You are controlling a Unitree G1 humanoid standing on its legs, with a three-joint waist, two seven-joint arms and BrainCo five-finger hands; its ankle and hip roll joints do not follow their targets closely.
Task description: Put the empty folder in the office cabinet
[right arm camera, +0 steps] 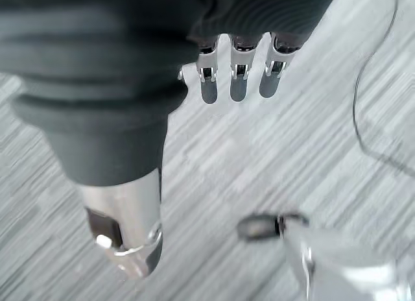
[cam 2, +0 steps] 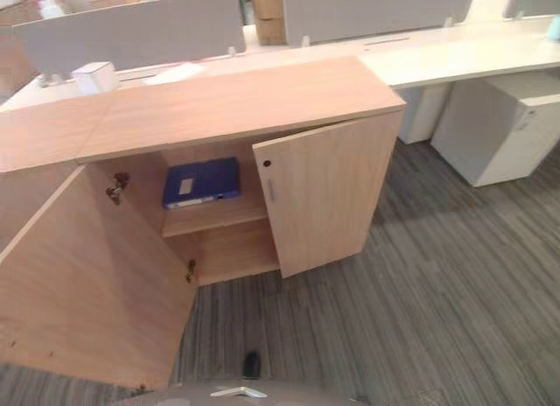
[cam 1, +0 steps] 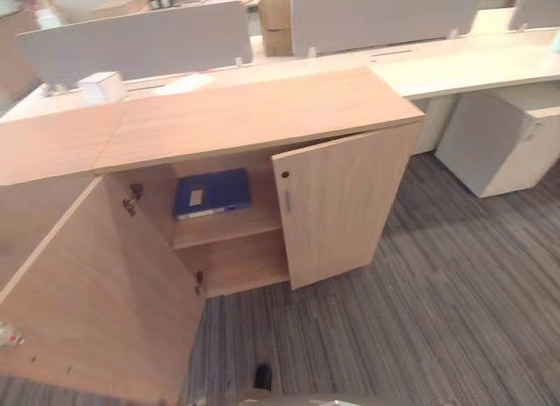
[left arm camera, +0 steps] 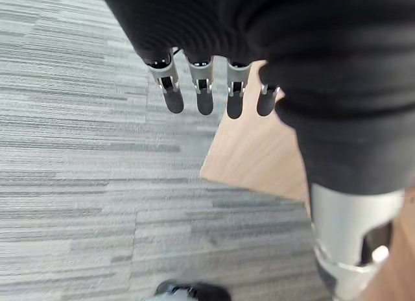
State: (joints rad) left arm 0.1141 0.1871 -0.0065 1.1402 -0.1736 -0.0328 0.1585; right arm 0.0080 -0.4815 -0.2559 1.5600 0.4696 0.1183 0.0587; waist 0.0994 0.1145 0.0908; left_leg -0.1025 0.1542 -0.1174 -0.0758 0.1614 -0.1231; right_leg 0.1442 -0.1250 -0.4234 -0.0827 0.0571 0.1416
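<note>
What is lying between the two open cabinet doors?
Between the left door and the right door, the head views show a shelf holding the blue folder.

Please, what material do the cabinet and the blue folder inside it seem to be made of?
The cabinet looks like wood-grain laminate board, matt: its light brown grain is even and its panel edges flat. The blue folder, lying on the upper shelf, seems plastic or coated card, smooth with a pale label; which one is unclear.

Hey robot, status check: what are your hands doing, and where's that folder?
Left hand open, right hand open, both empty over carpet. Blue folder flat on cabinet shelf. Both doors open, nothing blocking.
</note>
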